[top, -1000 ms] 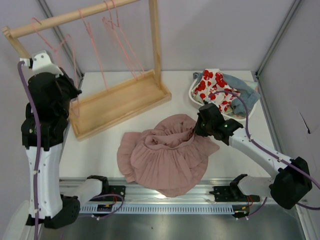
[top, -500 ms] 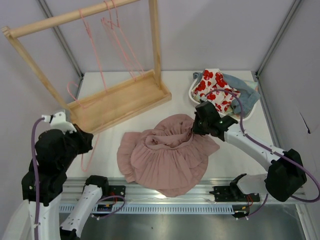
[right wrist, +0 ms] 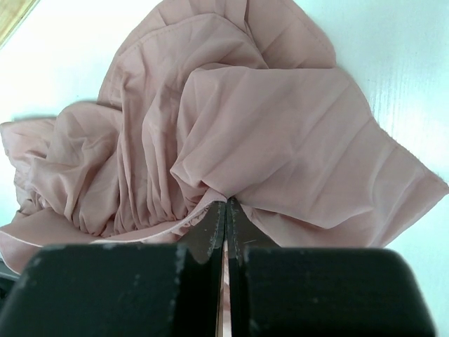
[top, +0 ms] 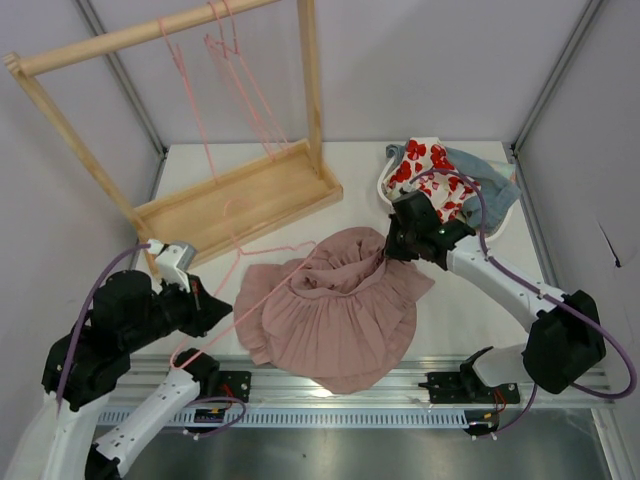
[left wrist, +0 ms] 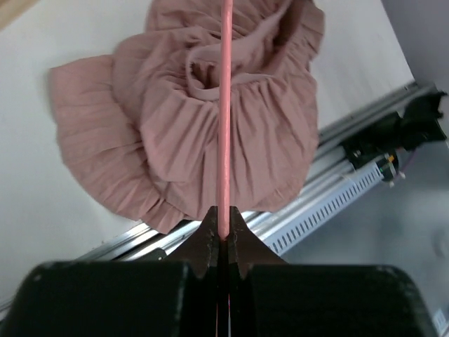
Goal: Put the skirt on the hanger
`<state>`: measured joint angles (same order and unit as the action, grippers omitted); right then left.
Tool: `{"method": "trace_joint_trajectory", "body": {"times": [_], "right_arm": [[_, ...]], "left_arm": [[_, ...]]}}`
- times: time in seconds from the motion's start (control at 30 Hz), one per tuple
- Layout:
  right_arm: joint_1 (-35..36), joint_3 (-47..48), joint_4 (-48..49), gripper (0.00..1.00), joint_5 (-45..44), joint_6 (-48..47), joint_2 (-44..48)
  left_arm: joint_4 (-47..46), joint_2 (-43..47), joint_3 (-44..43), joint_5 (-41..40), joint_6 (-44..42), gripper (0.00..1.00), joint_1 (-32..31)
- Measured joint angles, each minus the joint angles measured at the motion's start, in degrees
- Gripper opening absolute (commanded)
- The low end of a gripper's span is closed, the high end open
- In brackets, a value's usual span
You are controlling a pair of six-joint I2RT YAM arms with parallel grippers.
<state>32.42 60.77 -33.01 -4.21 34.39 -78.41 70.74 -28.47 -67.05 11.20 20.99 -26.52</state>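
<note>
The dusty-pink pleated skirt [top: 330, 305] lies bunched on the white table near the front edge. My left gripper [top: 200, 300] is shut on a thin pink hanger [top: 262, 268] and holds it low at the left, its wire reaching over the skirt's left side. In the left wrist view the hanger wire [left wrist: 224, 105] runs straight up from my shut jaws [left wrist: 224, 235] across the skirt [left wrist: 175, 119]. My right gripper [top: 388, 252] is shut on the skirt's upper right edge; the right wrist view shows fabric [right wrist: 266, 133] pinched at the jaw tips [right wrist: 226, 203].
A wooden rack [top: 235, 195] with a tray base stands at the back left, with several pink hangers [top: 235, 70] on its top bar. A white basket [top: 388, 190] at the back right holds a red-flowered cloth [top: 425, 170] and a blue-grey garment [top: 490, 180].
My left arm has come down from the rack with the hanger and moved right to the skirt's left side. My right gripper still holds the skirt's edge and has barely moved.
</note>
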Motion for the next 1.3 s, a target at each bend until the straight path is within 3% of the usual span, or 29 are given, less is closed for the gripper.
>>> {"method": "trace_joint_trajectory", "body": {"times": [0.37, 0.9, 1.3], "right_arm": [[-0.7, -2.2, -4.8, 0.00, 1.7, -0.5, 7.4], [-0.8, -4.9, -13.6, 0.00, 5.2, 1.9, 16.2], [-0.8, -0.3, -16.0, 0.00, 11.0, 2.1, 16.3]], "left_arm": [[-3.5, -4.2, -2.8, 8.6, -4.6, 0.00, -9.7], [-8.8, -23.7, -7.9, 8.7, -13.9, 0.00, -16.9], [-11.7, -30.5, -8.8, 7.3, -18.5, 0.00, -20.1]]}}
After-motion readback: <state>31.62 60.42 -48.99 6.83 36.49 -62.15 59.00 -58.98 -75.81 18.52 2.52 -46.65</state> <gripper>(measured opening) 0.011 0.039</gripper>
